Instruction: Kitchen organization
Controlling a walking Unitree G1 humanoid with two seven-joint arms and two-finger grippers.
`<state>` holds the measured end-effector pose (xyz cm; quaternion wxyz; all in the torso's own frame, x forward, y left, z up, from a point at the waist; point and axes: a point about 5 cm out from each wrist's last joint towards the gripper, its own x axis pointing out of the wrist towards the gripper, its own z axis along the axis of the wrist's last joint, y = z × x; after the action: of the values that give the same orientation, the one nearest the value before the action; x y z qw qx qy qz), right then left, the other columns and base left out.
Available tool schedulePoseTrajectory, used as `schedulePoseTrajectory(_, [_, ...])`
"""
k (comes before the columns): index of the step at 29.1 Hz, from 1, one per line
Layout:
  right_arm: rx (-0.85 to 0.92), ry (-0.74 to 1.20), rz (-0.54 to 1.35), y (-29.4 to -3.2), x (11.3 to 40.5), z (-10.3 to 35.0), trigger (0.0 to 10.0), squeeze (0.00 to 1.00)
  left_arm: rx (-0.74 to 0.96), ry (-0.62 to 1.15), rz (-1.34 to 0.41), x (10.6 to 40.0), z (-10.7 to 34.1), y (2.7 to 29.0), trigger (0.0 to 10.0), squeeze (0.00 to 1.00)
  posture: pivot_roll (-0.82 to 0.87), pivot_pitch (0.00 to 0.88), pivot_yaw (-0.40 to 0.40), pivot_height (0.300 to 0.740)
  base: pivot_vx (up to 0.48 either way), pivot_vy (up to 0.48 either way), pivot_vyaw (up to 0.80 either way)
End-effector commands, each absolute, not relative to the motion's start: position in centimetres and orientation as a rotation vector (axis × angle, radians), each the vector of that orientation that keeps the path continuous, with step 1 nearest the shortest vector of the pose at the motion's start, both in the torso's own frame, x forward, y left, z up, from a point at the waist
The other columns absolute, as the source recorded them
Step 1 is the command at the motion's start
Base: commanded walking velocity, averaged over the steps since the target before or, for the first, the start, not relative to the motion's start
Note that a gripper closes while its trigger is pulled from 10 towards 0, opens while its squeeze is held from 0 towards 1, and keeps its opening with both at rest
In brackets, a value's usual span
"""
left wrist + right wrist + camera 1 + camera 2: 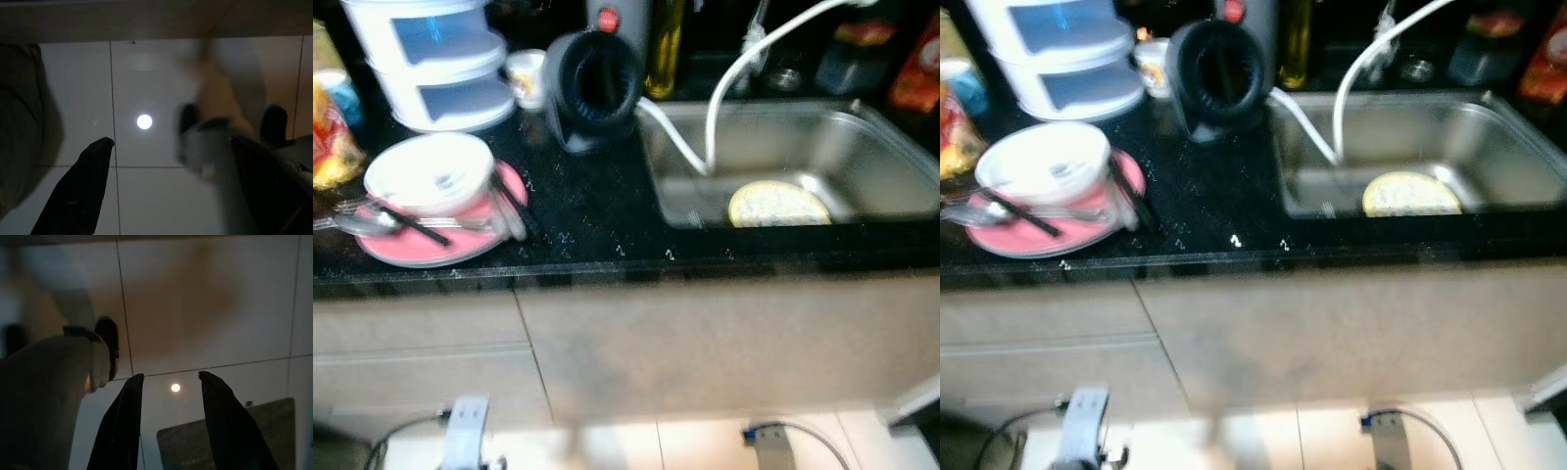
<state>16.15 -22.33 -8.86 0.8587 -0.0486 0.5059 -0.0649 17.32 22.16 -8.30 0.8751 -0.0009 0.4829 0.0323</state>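
Observation:
A white bowl (429,171) sits on a pink plate (411,257) at the left of the black countertop (597,211). Black chopsticks (514,201) and a metal spoon (357,223) rest on the plate. A round yellowish dish (778,204) lies in the steel sink (871,147) at the right. Both arms hang low in front of the cabinet. In the wrist views, the left gripper (171,142) and the right gripper (171,376) point down at the tiled floor, each open with nothing between its fingers.
Behind the plate stand a white stacked container (440,59), a small cup (526,76), a black round appliance (597,83) and an oil bottle (666,44). A white hose (724,88) drops into the sink. A snack bag (328,137) lies far left. Beige cabinet fronts (705,333) are below.

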Motion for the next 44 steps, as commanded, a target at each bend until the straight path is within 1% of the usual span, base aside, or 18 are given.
schedulePoseTrajectory(1, [-0.087, 1.083, -0.131, -22.0, 15.6, -9.2, 10.0, 0.0, 0.016, 1.033, 0.059, 16.8, -8.5, 22.4, 10.0, 0.0, 0.07, 0.055, -0.054, 0.74, 0.0, 0.0, 0.0])
schedulePoseTrajectory(8, [-0.083, 1.087, -0.122, -21.9, 15.4, -9.3, 10.0, 0.0, 0.026, 1.043, 0.036, 16.9, -8.5, 22.2, 10.0, 0.0, 0.06, 0.061, -0.055, 0.74, 0.0, -0.396, 0.0])
schedulePoseTrajectory(16, [-0.079, 1.096, -0.123, -21.9, 15.1, -9.4, 10.0, 0.0, 0.013, 1.026, 0.067, 17.0, -8.4, 22.3, 10.0, 0.0, 0.06, 0.074, -0.054, 0.74, 0.0, -0.451, 0.0])
schedulePoseTrajectory(17, [-0.078, 1.096, -0.124, -22.0, 15.0, -9.4, 10.0, 0.0, 0.02, 1.027, 0.096, 17.0, -8.4, 22.6, 10.0, 0.0, 0.06, 0.076, -0.054, 0.74, 0.0, 0.0, 0.0])
schedulePoseTrajectory(24, [-0.083, 1.099, -0.124, -22.1, 14.9, -9.4, 10.0, 0.0, 0.04, 0.994, 0.113, 17.5, -8.1, 22.9, 10.0, 0.0, 0.07, 0.083, -0.056, 0.74, 0.0, 0.0, 0.0])
schedulePoseTrajectory(27, [-0.082, 1.097, -0.123, -22.1, 15.0, -9.4, 10.0, 0.0, 0.05, 0.965, 0.161, 18.0, -7.7, 23.6, 10.0, 0.0, 0.07, 0.087, -0.055, 0.74, 0.0, 0.0, 0.0])
schedulePoseTrajectory(28, [-0.082, 1.096, -0.123, -22.2, 15.0, -9.4, 10.0, 0.0, 0.052, 0.955, 0.188, 18.1, -7.5, 23.9, 10.0, 0.0, 0.07, 0.087, -0.055, 0.74, 0.0, 0.0, 0.0])
schedulePoseTrajectory(29, [-0.079, 1.092, -0.12, -22.2, 15.1, -9.3, 10.0, 0.0, 0.038, 0.913, 0.312, 18.6, -6.7, 25.7, 10.0, 0.0, 0.08, 0.088, -0.054, 0.74, 0.0, 0.0, 0.0])
schedulePoseTrajectory(30, [-0.079, 1.092, -0.12, -22.2, 15.1, -9.3, 10.0, 0.0, 0.038, 0.913, 0.312, 18.6, -6.7, 25.7, 10.0, 0.0, 0.08, 0.088, -0.054, 0.74, 0.0, 0.0, 0.0])
schedulePoseTrajectory(32, [-0.079, 1.088, -0.113, -22.1, 15.3, -9.3, 10.0, 0.0, 0.021, 0.866, 0.429, 19.0, -5.9, 27.4, 10.0, 0.0, 0.09, 0.091, -0.054, 0.74, 0.0, 0.0, 0.0])
schedulePoseTrajectory(33, [-0.079, 1.088, -0.113, -22.1, 15.3, -9.3, 10.0, 0.0, 0.021, 0.866, 0.429, 19.0, -5.9, 27.4, 10.0, 0.0, 0.09, 0.091, -0.054, 0.74, 0.0, 0.0, 0.0])
schedulePoseTrajectory(34, [-0.087, 1.084, -0.096, -22.1, 15.5, -9.2, 10.0, 0.0, -0.005, 0.78, 0.599, 19.4, -4.5, 29.9, 10.0, 0.0, 0.09, 0.094, -0.055, 0.74, 0.0, 0.0, 0.0])
schedulePoseTrajectory(35, [-0.087, 1.084, -0.096, -22.1, 15.5, -9.2, 10.0, 0.0, -0.005, 0.78, 0.599, 19.4, -4.5, 29.9, 10.0, 0.0, 0.09, 0.094, -0.055, 0.74, 0.0, 0.0, 0.0])
schedulePoseTrajectory(36, [-0.089, 1.083, -0.091, -22.1, 15.5, -9.2, 10.0, 0.0, -0.013, 0.755, 0.645, 19.5, -4.1, 30.5, 10.0, 0.0, 0.09, 0.094, -0.055, 0.74, 0.0, 0.0, 0.0])
schedulePoseTrajectory(38, [-0.096, 1.081, -0.083, -22.1, 15.7, -9.1, 10.0, 0.0, -0.054, 0.676, 0.801, 19.4, -3.0, 32.4, 10.0, 0.0, 0.1, 0.097, -0.059, 0.74, 0.0, 0.0, 0.0])
schedulePoseTrajectory(39, [-0.096, 1.081, -0.083, -22.1, 15.7, -9.1, 10.0, 0.0, -0.054, 0.676, 0.801, 19.4, -3.0, 32.4, 10.0, 0.0, 0.1, 0.097, -0.059, 0.74, 0.0, 0.0, 0.0])
schedulePoseTrajectory(41, [-0.11, 1.084, -0.07, -22.2, 15.8, -9.0, 10.0, 0.0, -0.066, 0.561, 0.975, 19.3, -1.3, 34.6, 10.0, 0.0, 0.11, 0.099, -0.074, 0.74, 0.0, 0.0, 0.0])
schedulePoseTrajectory(44, [-0.136, 1.091, -0.044, -22.3, 15.8, -9.0, 10.0, 0.0, -0.069, 0.432, 1.147, 19.2, 0.6, 36.5, 10.0, 0.0, 0.13, 0.103, -0.09, 0.74, 0.0, 0.0, 0.0])
